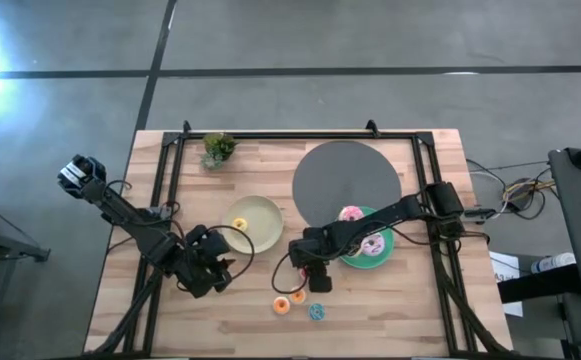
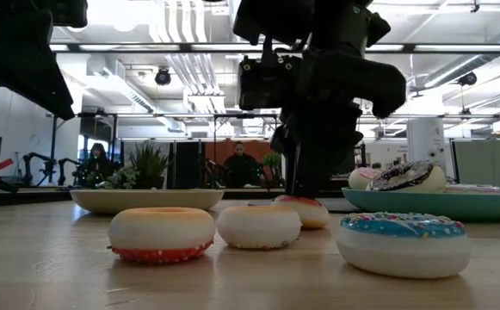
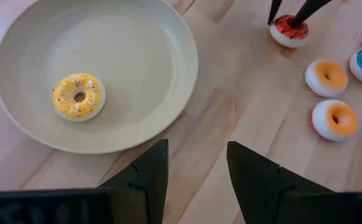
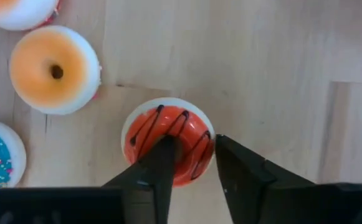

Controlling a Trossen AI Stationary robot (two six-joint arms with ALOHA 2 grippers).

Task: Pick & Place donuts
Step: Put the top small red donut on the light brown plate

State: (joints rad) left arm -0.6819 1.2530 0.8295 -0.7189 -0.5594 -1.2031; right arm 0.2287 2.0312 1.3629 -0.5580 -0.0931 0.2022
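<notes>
My right gripper [image 4: 193, 143] stands over the red mini donut [image 4: 168, 146], which lies flat on the table near the middle [image 1: 302, 283]. Two orange mini donuts [image 1: 281, 305] [image 1: 297, 296] and a blue one [image 1: 316, 312] lie just nearer the table's near edge. A yellow donut [image 3: 78, 96] lies in the cream plate [image 1: 265, 208]. The teal plate [image 1: 355, 262] carries a pink donut [image 1: 350, 214] and two others. My left gripper [image 3: 196, 155] is open, hovering near the cream plate's near rim, touching nothing. My right gripper comes at the red donut from above, pointing down. One finger [image 4: 162, 155] stands in the ring's hole and the other [image 4: 230, 162] outside its rim, with that side of the ring [image 4: 199, 146] between them. The donut sits flat on the table [image 2: 305, 212].
A dark grey round disc [image 1: 345, 180] lies beyond the teal plate, and a small plant [image 1: 217, 148] stands at the far left. A black frame [image 1: 270, 136] borders the table. Bare wood lies toward the near right corner.
</notes>
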